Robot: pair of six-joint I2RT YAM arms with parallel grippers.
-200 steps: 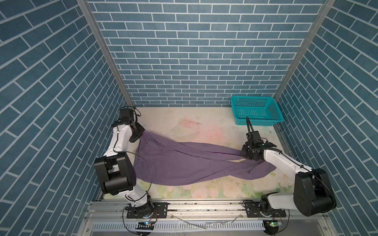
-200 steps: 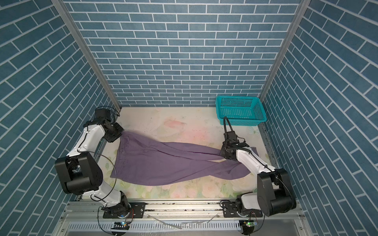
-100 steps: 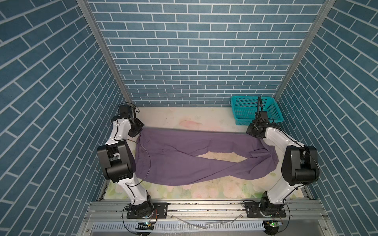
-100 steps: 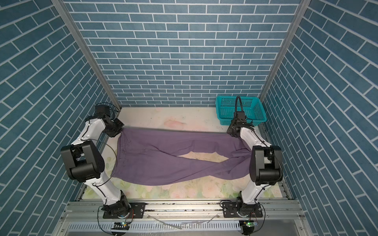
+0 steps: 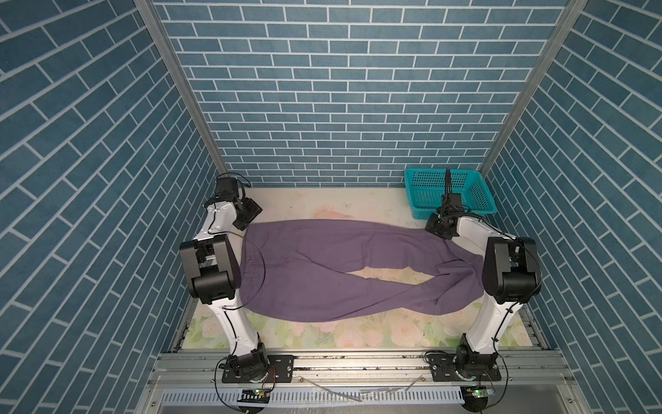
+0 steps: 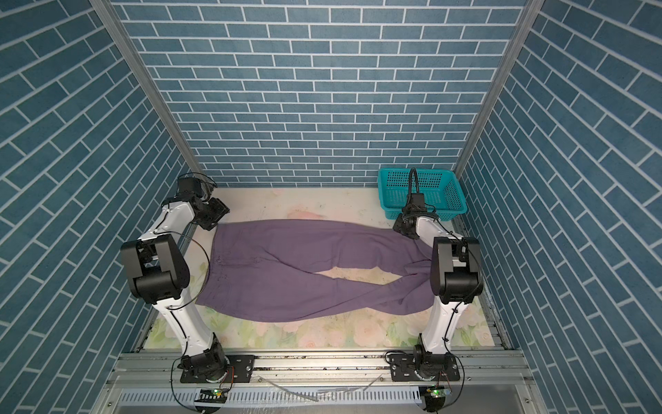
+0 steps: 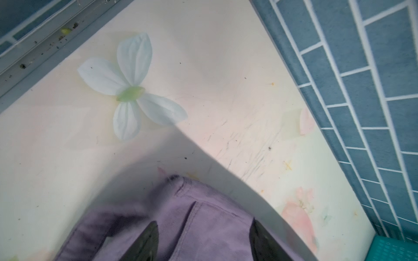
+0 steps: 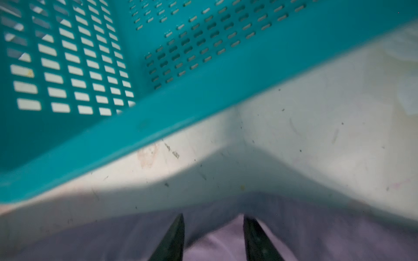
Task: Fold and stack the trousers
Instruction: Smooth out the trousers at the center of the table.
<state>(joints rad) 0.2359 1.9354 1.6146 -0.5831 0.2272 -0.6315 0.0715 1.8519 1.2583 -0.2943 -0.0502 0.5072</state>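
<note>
Trousers (image 5: 322,272) farther back now, cuffs (image 5: 462,297) half-hidden.

The left arm (image 5: 236,322) and right arm (image 5: 490,322) have smooth white link shells, bulky black rounded joint housings (image 5: 209,272) and thin black cables (image 5: 264,266) looping outside. Flat black rectangular base plates (image 5: 283,369) carry silver screws; small green lights (image 5: 256,393) glow beneath. The left gripper (image 7: 203,222) and right gripper (image 8: 213,215) carry dark tapering fingers (image 7: 147,241).
</note>
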